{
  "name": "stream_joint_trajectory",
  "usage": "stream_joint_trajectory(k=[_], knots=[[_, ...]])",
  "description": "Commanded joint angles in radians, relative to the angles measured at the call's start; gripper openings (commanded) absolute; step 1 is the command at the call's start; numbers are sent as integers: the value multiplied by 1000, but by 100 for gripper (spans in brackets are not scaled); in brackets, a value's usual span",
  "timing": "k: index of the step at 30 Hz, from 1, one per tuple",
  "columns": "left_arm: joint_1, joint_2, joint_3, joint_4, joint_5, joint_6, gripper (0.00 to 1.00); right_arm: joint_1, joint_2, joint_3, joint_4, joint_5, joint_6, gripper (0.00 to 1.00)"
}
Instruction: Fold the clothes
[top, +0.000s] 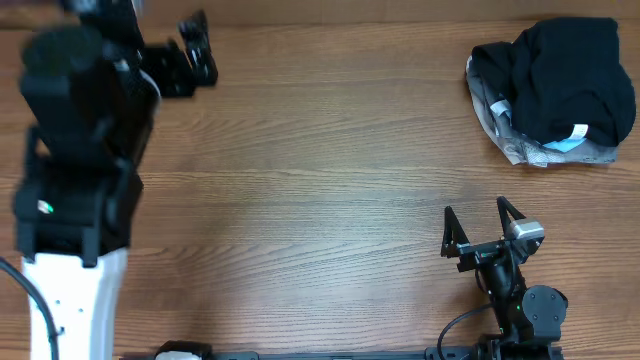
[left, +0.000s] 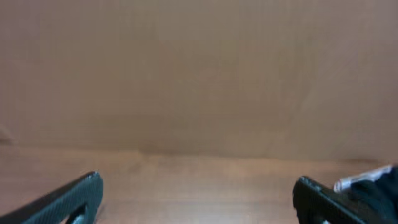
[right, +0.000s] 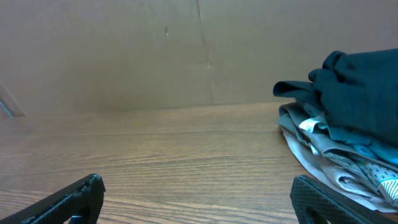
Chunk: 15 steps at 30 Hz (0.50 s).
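Note:
The clothes, a black T-shirt (top: 572, 70), lie crumpled on top of a pile at the table's far right corner, a small white label (top: 579, 130) showing at the near edge. In the right wrist view the black fabric (right: 364, 87) is ahead and to the right. My right gripper (top: 475, 212) is open near the front edge, well short of the pile, with bare wood between its fingers (right: 317, 200). My left gripper (top: 200, 48) is open at the far left, nothing between its fingers (left: 78, 198).
Under the black fabric lie grey and light-blue garments (top: 520, 146), also seen in the right wrist view (right: 329, 158). A brown cardboard wall (right: 155, 56) stands behind the wooden table (top: 320, 180). The left arm's bulk (top: 75, 160) rises over the left edge.

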Motion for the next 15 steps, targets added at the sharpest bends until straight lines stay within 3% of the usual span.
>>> stream_joint_trajectory(k=[1, 7, 12, 15], knots=[[13, -179, -311, 151, 29, -22, 100, -2, -12, -11, 6, 3, 8, 100], [53, -425, -764, 452, 90, -26, 100, -2, -12, -11, 6, 3, 8, 100], [98, -764, -1247, 742, 126, -92, 100, -2, -12, -11, 6, 3, 8, 100], [127, -909, -1429, 822, 130, -152, 100, -2, -12, -11, 6, 3, 8, 100]])
